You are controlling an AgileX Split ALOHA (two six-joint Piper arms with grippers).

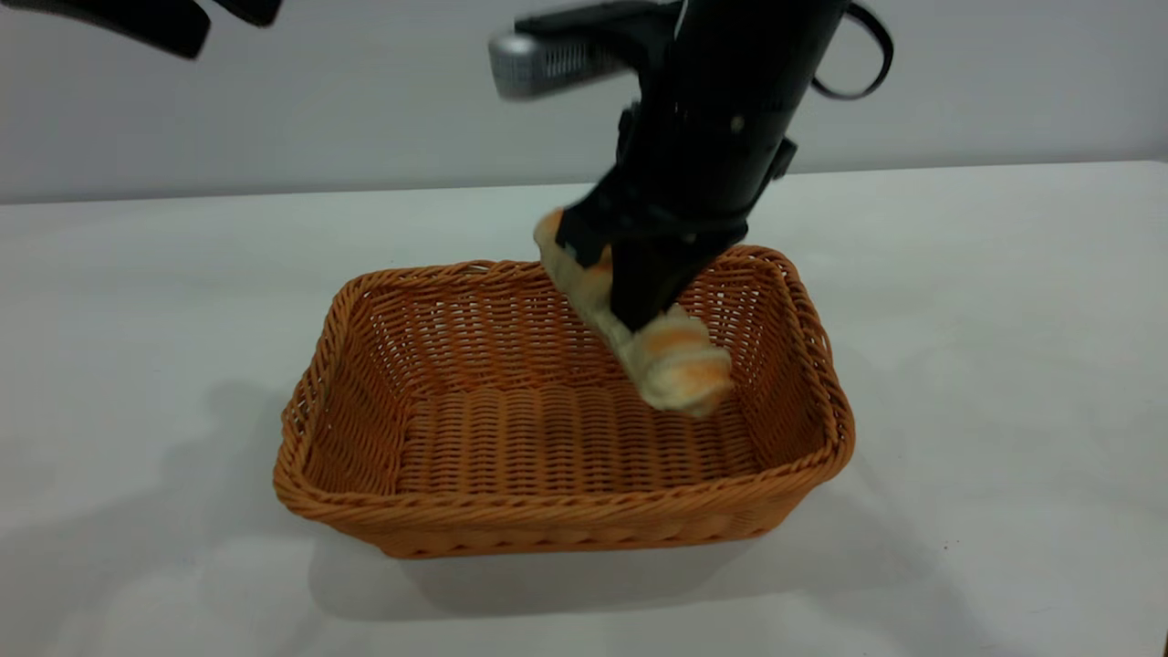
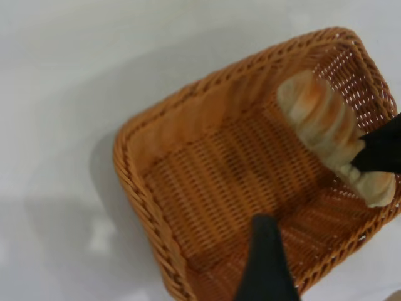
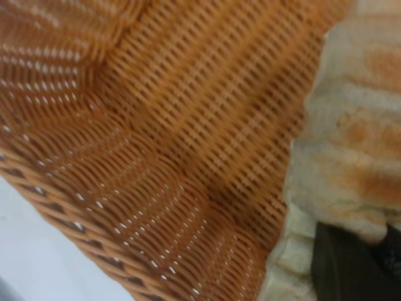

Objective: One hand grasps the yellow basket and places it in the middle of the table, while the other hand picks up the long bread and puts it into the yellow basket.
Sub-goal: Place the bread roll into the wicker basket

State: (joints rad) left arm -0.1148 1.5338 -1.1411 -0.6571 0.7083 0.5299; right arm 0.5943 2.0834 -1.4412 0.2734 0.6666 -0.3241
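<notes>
The yellow basket stands on the white table, near its middle. My right gripper is shut on the long bread and holds it tilted inside the basket's right half, its lower end just above the woven floor. The bread's striped side shows in the left wrist view and in the right wrist view, with a black finger against it. My left gripper is raised at the top left, open and empty. One of its fingers shows above the basket.
The basket's sloping wall rises close beside the bread. The right arm's silver-grey box juts out above the basket. A pale wall stands behind the table's far edge.
</notes>
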